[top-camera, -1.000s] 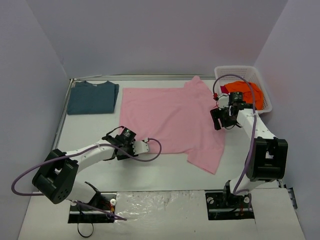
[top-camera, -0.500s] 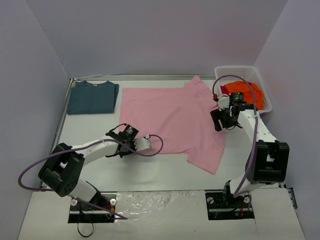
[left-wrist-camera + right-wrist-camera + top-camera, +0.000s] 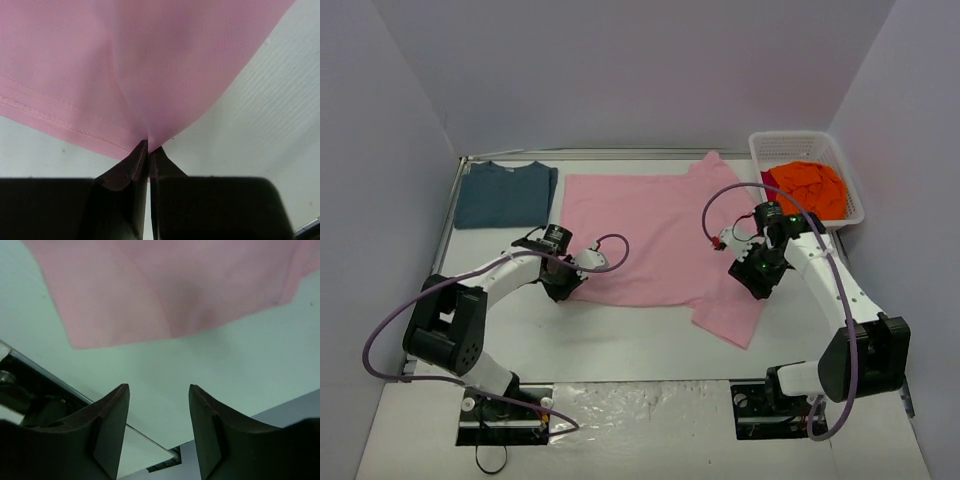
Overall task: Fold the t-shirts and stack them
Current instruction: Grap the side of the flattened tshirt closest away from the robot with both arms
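from above, the pink t-shirt (image 3: 650, 235) lay spread mid-worktop (image 3: 650, 340), the teal t-shirt (image 3: 505, 195) folded at the far left corner and the orange t-shirt (image 3: 807, 187) in the basket (image 3: 790, 137) at the far right corner. at the left wrist, the left fingers (image 3: 127, 167) were clamped together on the pink hem's very edge, a thin bite that could slip under tension. at the right wrist, the right fingers (image 3: 112, 415) stood apart and empty, short of the cloth, so a one-sided lift could drag the shirt askew.

White arm links (image 3: 500, 280), black joints (image 3: 445, 335), looping purple cables (image 3: 364, 350); left claw (image 3: 148, 143) black, wedge-tipped.
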